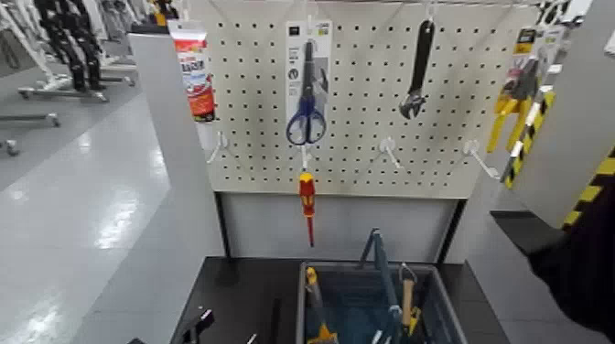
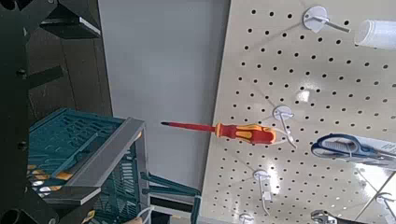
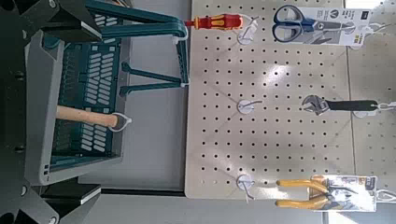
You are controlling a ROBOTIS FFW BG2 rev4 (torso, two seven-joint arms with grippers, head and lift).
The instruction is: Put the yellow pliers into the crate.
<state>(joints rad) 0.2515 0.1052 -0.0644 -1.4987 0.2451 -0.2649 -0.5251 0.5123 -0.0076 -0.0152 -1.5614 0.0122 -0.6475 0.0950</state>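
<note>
Now the yellow pliers (image 1: pixel 509 108) are seen hanging on their card at the pegboard's (image 1: pixel 366 91) right end, well apart from the crate (image 1: pixel 307 302) on the dark bench (image 1: pixel 240 284). The right tool (image 3: pixel 79 110) is held open before the board and crate, nothing gripped, its fingers spread wide. The left tool (image 2: pixel 79 117), also open and empty, is parked near the crate's left side. Between scissors (image 1: pixel 307 123) and crate, a red-and-yellow screwdriver (image 1: pixel 307 197) is hung; an adjustable wrench (image 1: pixel 417 78) is suspended nearer the pliers.
</note>
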